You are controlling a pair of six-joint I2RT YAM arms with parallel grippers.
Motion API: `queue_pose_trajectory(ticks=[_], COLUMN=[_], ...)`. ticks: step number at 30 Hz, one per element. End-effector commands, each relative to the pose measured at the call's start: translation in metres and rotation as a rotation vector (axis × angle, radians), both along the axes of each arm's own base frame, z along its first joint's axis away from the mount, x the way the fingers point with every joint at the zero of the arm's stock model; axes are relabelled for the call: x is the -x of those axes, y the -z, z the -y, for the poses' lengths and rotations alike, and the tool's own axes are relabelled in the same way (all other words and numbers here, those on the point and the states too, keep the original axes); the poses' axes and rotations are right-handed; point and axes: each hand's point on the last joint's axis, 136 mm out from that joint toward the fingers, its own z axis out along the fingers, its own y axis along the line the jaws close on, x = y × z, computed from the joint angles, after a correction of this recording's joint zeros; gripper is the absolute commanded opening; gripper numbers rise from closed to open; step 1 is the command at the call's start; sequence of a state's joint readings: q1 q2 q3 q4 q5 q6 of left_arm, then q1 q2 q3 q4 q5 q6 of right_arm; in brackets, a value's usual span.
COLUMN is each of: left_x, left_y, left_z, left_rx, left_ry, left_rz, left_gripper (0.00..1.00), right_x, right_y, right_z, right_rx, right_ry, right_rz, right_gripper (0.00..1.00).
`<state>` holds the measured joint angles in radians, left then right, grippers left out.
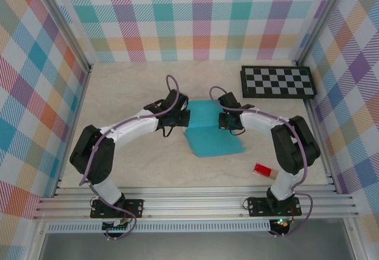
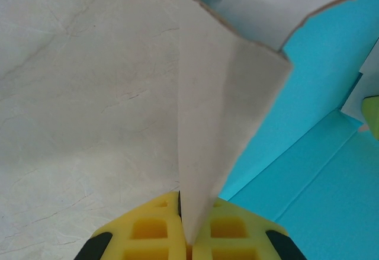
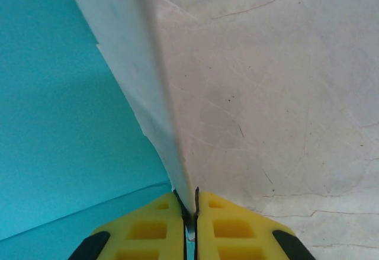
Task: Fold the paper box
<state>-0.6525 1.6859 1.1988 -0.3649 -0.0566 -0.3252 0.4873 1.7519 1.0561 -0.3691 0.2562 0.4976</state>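
The paper box point(image 1: 213, 137) lies teal face up in the middle of the table, between both arms. My left gripper point(image 1: 184, 118) is at its left edge, shut on a raised white flap point(image 2: 219, 112) that stands up between the yellow pads point(image 2: 148, 227); my left gripper point(image 2: 190, 212) pinches the flap's narrow end. The teal inner face point(image 2: 320, 171) spreads to the right of it. My right gripper point(image 1: 224, 121) is at the box's upper right edge. In the right wrist view my right gripper point(image 3: 189, 205) is shut on the thin edge of a lifted flap point(image 3: 127, 53), with teal card point(image 3: 71, 124) to the left.
A black-and-white checkerboard point(image 1: 277, 82) lies at the back right. A small red block point(image 1: 262, 170) sits near the right arm's base. Plaid walls enclose the table on three sides, and an aluminium rail point(image 1: 189, 204) runs along the near edge.
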Motion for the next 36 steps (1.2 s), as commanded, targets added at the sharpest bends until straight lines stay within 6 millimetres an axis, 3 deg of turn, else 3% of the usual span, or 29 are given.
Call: queue_pose_trajectory(ticks=[1, 5, 11, 16, 25, 30, 36], left_x=[0.006, 0.003, 0.0, -0.001, -0.002, -0.004, -0.004], left_y=[-0.008, -0.005, 0.0, 0.005, 0.009, 0.011, 0.01], left_z=[-0.004, -0.01, -0.02, -0.023, -0.029, -0.029, -0.025], left_rx=[0.002, -0.034, -0.077, -0.092, -0.105, -0.105, -0.086], left_ry=[-0.008, -0.013, -0.026, -0.029, -0.035, -0.034, -0.025], left_rz=[0.002, 0.006, 0.012, 0.005, -0.003, -0.006, -0.008], left_gripper=[0.0, 0.0, 0.0, 0.0, 0.0, 0.0, 0.0], right_x=[0.022, 0.02, 0.021, 0.021, 0.014, 0.009, -0.002], right_y=[0.027, 0.018, 0.008, 0.0, -0.035, -0.056, -0.063], right_z=[0.036, 0.027, 0.026, 0.024, 0.019, 0.013, 0.003], right_rx=[0.144, 0.08, 0.027, -0.063, -0.158, -0.193, -0.228], right_ry=[0.085, 0.043, 0.016, 0.002, -0.088, -0.14, -0.208], right_rz=[-0.109, -0.061, -0.059, -0.031, 0.038, 0.077, 0.121], right_gripper=[0.11, 0.26, 0.28, 0.41, 0.55, 0.59, 0.56])
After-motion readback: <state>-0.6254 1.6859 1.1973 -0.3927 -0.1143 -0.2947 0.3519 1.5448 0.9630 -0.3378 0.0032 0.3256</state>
